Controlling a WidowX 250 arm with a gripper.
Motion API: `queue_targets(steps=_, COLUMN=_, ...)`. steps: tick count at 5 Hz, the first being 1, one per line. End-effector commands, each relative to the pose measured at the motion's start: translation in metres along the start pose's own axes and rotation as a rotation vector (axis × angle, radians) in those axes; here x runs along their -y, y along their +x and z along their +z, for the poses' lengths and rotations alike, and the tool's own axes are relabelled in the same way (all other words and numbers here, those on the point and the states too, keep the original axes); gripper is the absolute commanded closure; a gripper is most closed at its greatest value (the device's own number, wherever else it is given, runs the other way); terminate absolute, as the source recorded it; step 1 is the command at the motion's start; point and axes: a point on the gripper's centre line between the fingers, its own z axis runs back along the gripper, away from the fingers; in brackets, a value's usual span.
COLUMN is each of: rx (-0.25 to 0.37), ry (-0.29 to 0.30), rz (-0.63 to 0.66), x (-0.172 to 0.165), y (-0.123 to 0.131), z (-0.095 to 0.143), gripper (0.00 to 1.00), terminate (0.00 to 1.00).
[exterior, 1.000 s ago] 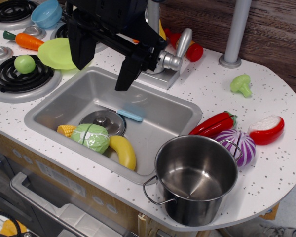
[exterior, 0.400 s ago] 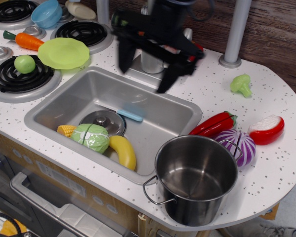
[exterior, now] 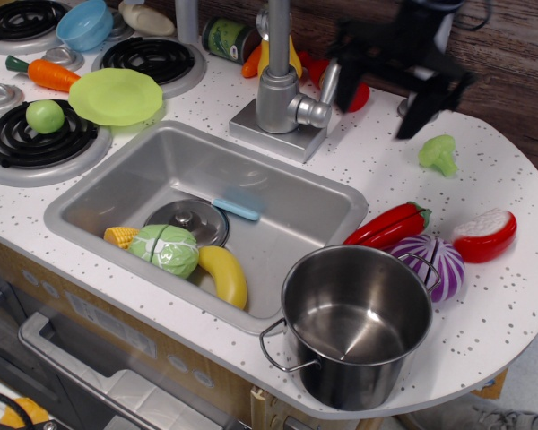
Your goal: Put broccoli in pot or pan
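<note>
Gripper [exterior: 383, 99] at top right of view, motion-blurred. Jaws spread wide apart, nothing btwn them. Fingers [exterior: 418, 112] point down twd counter, one each side of the gap. Dark wrist/arm body sits above jaws, running up out of frame.

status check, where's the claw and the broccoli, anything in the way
Claw open, empty, above the counter just left of broccoli. Broccoli loose on counter. Pot empty at front edge. Nothing in the way.

Bare counter rings the broccoli [exterior: 438, 153] — only the post [exterior: 425, 85] behind stands near; the pot [exterior: 356, 320] gapes unobstructed.
</note>
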Motion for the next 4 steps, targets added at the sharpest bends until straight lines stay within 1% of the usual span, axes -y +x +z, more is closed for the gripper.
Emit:
queue_targets(steps=1, rx=0.119, ry=-0.038, rz=-0.047, x=0.014, y=0.043, z=0.013, gripper=0.00, terminate=0.00)
queue_targets(steps=2, rx=0.204, ry=-0.108, rz=-0.090, x=0.027, y=0.054, z=-0.001, gripper=0.00, terminate=0.00)
queue_targets(steps=3, rx=0.230, ry=-0.138, rz=-0.106, x=0.038, y=0.063, z=-0.008, gripper=0.00, terminate=0.00)
queue_targets(steps=4, rx=0.279, ry=-0.167, rz=-0.143, x=0.042, y=0.066, z=-0.022, gripper=0.00, terminate=0.00)
